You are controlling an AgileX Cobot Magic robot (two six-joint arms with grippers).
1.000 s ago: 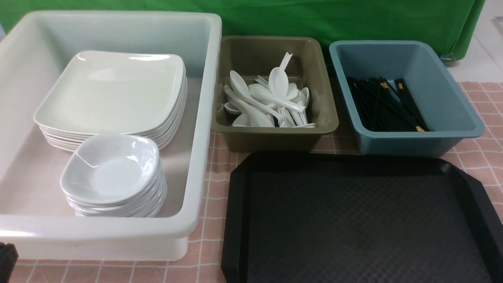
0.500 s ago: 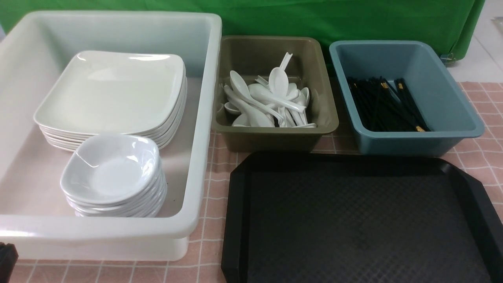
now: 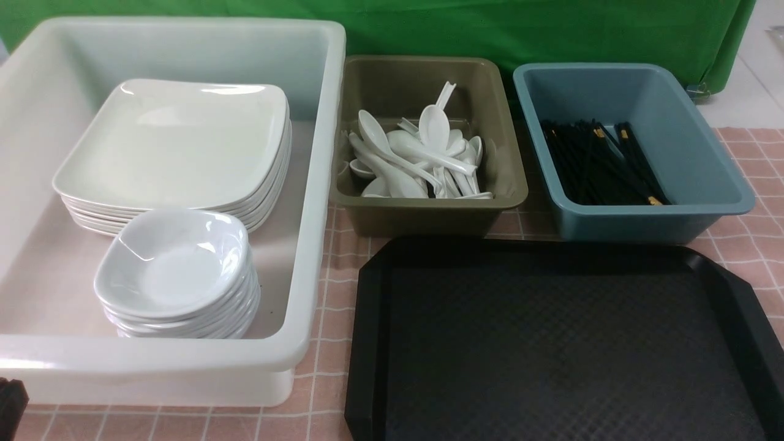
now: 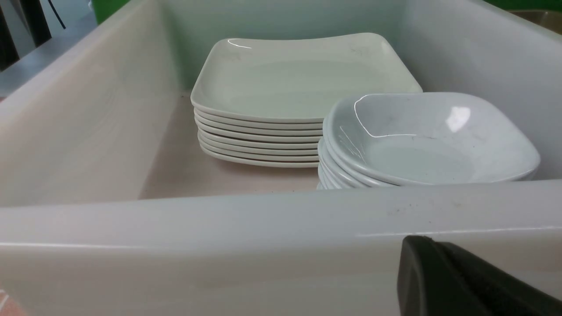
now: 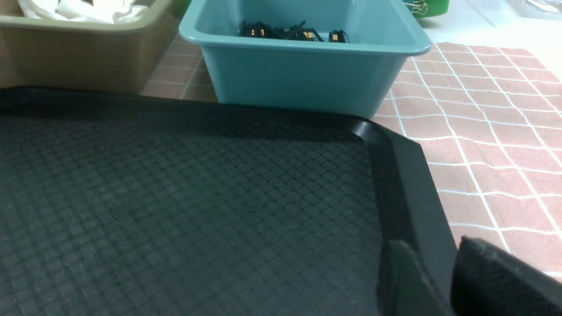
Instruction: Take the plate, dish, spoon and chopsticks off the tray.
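The black tray [image 3: 551, 349] lies at the front right with nothing on it. A large white plate [image 3: 177, 141] tops a stack of several in the white tub [image 3: 318, 184]. In front of that stack a small dish [image 3: 174, 260] tops a stack of its own. Several white spoons [image 3: 422, 153] lie in the olive tub [image 3: 429, 214], and black chopsticks [image 3: 603, 162] lie in the blue tub [image 3: 643, 223]. My left gripper [image 4: 417, 243] is shut and empty, just outside the white tub's near wall. My right gripper [image 5: 432, 250] stands open over the tray's rim [image 5: 408, 175], holding nothing.
All three tubs stand in a row behind and left of the tray on a pink checked cloth [image 3: 334, 294]. A green curtain [image 3: 490, 30] hangs at the back. In the front view only a black bit of the left gripper [image 3: 9, 401] shows at the bottom left corner.
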